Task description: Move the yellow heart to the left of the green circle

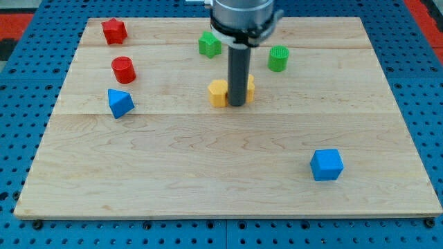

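Observation:
My tip [237, 104] rests on the board between two yellow blocks. One yellow block [218, 93] sits just to its left. The other yellow block [249, 86] is mostly hidden behind the rod on its right. I cannot tell which of them is the heart. The green circle [278, 59] stands up and to the right of my tip, apart from both yellow blocks.
A green block [209, 44] sits near the view's top, left of the rod. A red star [113, 31], a red cylinder [123, 69] and a blue triangle [120, 103] are at the left. A blue cube [326, 164] is at the lower right. The wooden board [208, 180] holds them all.

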### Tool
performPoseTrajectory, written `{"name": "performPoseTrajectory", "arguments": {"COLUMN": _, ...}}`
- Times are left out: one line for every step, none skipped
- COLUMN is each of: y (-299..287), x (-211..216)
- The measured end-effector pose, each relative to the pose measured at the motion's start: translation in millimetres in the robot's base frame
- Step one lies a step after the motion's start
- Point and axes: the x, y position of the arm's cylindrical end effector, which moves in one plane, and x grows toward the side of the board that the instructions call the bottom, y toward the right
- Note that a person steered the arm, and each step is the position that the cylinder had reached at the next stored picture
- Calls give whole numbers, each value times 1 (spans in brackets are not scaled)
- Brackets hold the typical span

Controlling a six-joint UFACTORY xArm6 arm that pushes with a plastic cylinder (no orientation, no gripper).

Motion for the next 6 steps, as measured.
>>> {"name": "performPoseTrajectory", "arguments": {"y": 20, "x": -2}}
{"name": "performPoseTrajectory", "arguments": {"y": 61, "x": 2}}
{"name": "performPoseTrajectory", "arguments": {"y": 86, "x": -36}}
{"name": "performPoseTrajectory", "arguments": {"y": 76, "x": -93}}
{"name": "performPoseTrajectory", "arguments": {"y": 75, "x": -37}}
{"name": "performPoseTrajectory", "arguments": {"y": 34, "x": -32}}
